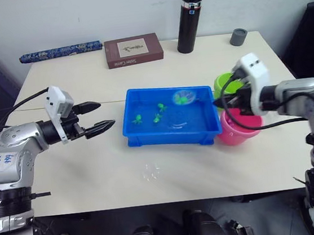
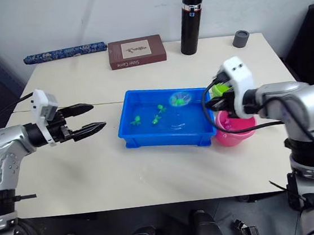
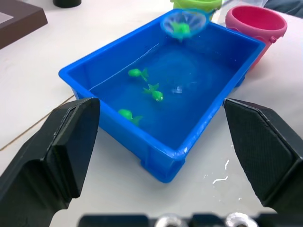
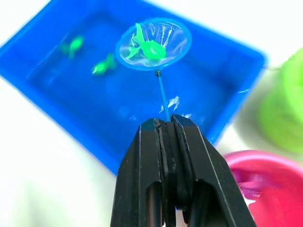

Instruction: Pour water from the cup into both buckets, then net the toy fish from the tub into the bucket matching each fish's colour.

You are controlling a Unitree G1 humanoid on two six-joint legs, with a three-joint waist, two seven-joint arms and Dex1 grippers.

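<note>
— Nearest the tub [image 1: 167, 133]?
— The left gripper [image 1: 101, 116] hangs beside it, fingers spread wide, holding nothing.
— And in the tub?
— Three green fish [image 3: 154, 91] lie in the water.
— Farther back?
— The right gripper [image 4: 165, 130] clamps the net [image 4: 153, 43], a green fish inside, over the tub's far side, near the green bucket [image 1: 225, 83] and the pink bucket [image 1: 239, 127].

Office or lab room: pale table [image 1: 95, 175] against plain white wall [image 1: 77, 13], book [image 1: 133, 50], black flask [image 1: 190, 20], dark chair [image 1: 312, 32].
</note>
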